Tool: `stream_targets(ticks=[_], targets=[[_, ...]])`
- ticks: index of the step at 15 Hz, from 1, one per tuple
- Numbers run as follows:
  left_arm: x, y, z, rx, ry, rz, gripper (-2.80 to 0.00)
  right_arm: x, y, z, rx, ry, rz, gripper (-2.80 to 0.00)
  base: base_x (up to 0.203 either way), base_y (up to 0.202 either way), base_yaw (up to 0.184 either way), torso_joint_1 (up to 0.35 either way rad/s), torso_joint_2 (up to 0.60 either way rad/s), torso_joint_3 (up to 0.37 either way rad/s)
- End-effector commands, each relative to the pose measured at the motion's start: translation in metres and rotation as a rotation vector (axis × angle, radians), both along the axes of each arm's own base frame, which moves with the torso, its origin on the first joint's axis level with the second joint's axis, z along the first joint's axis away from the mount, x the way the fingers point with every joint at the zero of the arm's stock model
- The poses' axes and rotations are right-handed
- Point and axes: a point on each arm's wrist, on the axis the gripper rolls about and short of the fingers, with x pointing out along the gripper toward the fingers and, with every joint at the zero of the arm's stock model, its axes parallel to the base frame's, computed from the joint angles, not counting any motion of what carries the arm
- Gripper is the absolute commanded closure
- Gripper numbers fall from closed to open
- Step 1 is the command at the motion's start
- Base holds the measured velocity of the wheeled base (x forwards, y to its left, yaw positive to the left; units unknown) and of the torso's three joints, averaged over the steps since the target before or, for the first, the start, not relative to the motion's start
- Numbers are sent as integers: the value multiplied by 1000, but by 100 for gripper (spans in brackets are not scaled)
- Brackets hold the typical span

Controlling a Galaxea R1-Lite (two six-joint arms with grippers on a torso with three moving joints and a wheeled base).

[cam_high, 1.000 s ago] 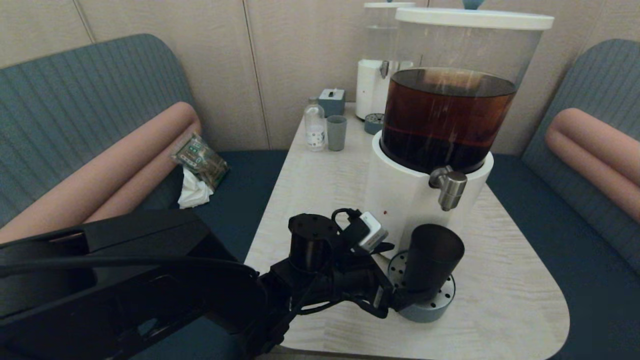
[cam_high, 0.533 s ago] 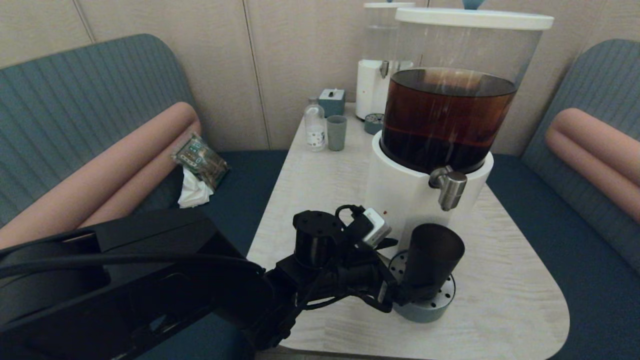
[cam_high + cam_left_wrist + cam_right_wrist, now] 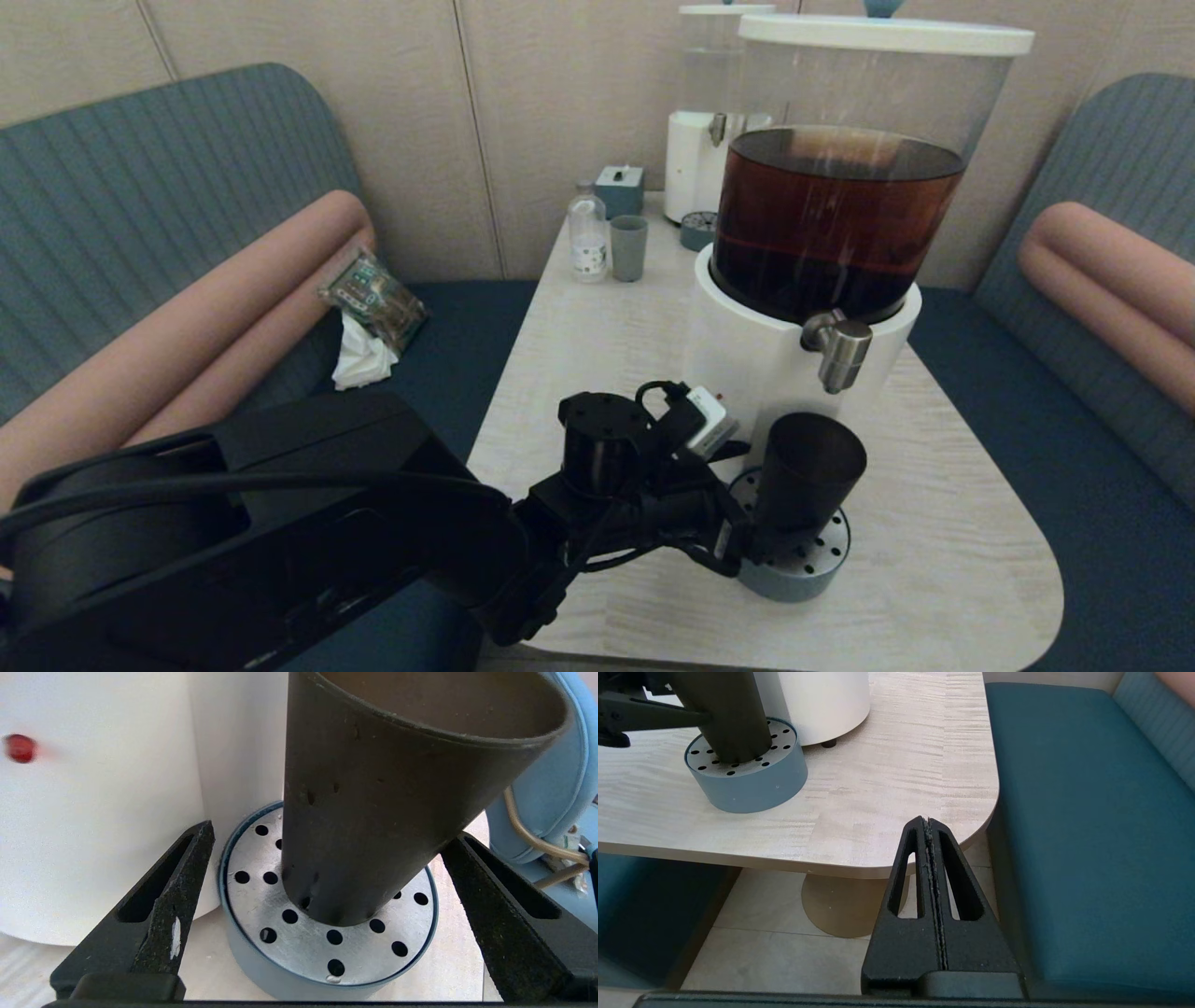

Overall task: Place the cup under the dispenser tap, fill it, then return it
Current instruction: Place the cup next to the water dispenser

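The dark brown-black, matte, tapered plastic cup (image 3: 805, 481) stands upright on the round grey-blue drip tray with a perforated steel top (image 3: 822, 565), against the white base of the large dispenser of dark brown liquid (image 3: 747, 369) and just below its short brushed-steel tap (image 3: 838, 347). The left gripper (image 3: 322, 896) has its jaws spread wide, one on each side of the cup's lower wall, and neither finger seems to touch it. The right gripper (image 3: 930, 858), its fingers pressed together, hangs parked beyond the corner of the pale wood-grain table (image 3: 896, 779). From the wrist view the cup looks empty, so it is probably light and easily tipped by a nudge. The wall seems stiff enough for a firm squeeze, though its taper could let the fingers slide. A hold around the middle of the body, below the rim, seems best; once full it will be heavier and should stay level.
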Motion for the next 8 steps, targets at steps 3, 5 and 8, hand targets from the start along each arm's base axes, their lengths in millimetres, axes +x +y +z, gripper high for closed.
stream_targets(ticks=[3, 5, 8], targets=[[-5, -3, 2, -4, -12, -19, -280, 0, 0, 0, 0, 0, 1, 0, 0, 0, 0, 0, 0, 0], [-8, -6, 1, -1, -29, -30, -280, 0, 0, 0, 0, 1, 1, 0, 0, 0, 0, 0, 0, 0], [-13, -11, 3, -13, -50, -48, -280, 0, 0, 0, -1, 0, 1, 0, 0, 0, 0, 0, 0, 0]])
